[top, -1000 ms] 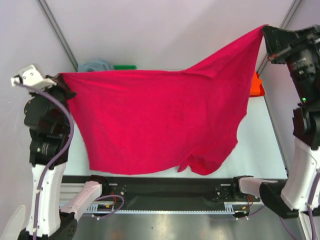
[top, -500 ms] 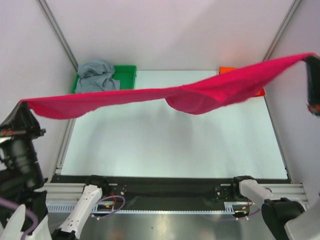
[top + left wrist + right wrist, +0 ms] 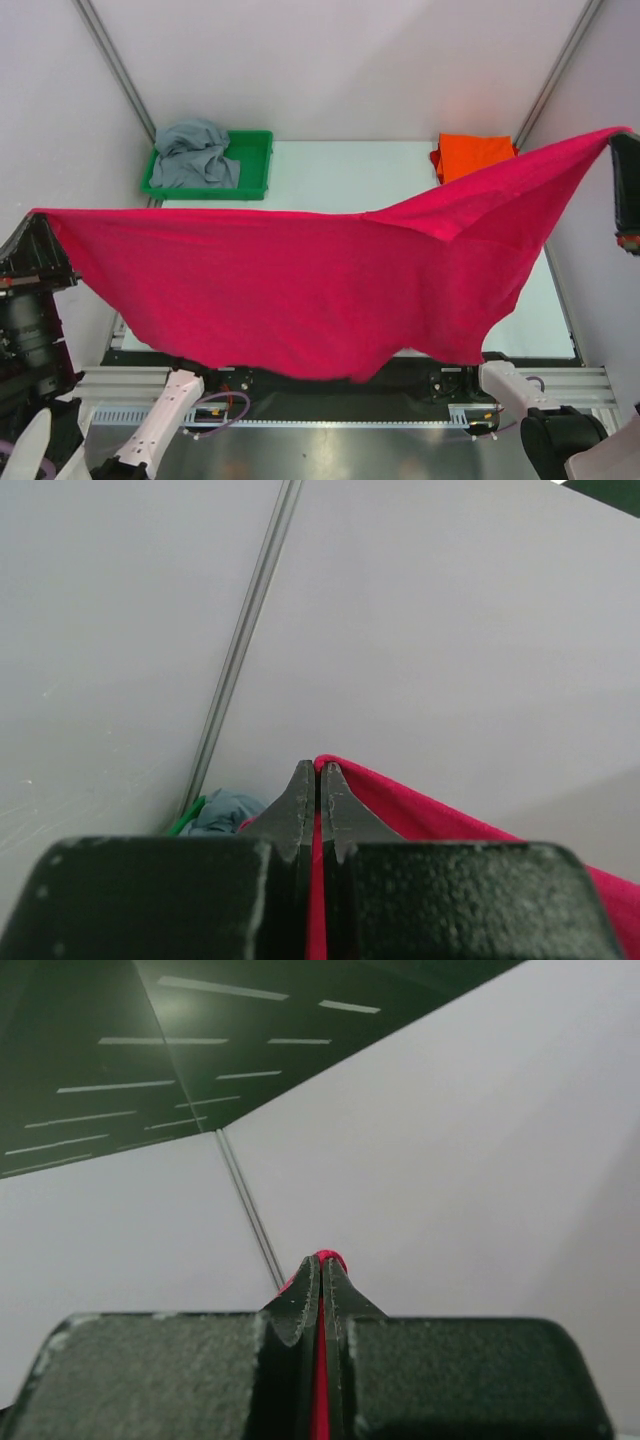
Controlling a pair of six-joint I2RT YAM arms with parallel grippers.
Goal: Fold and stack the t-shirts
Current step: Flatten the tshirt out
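Crimson-pink t-shirt (image 3: 300, 290) is held spread in the air above the tabletop (image 3: 340, 172); one corner is clamped tight in the left end effector (image 3: 319, 780), the other, higher, in the right end effector (image 3: 321, 1268); orange t-shirt (image 3: 474, 155) is laid far right; grey t-shirt (image 3: 195, 155) is bunched in green tray (image 3: 256, 152).

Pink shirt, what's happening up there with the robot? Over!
Left tool shut on pink shirt corner, right tool shut on another. Shirt stretched in the air. Grey shirt in green tray, orange shirt far right, both out of the way.
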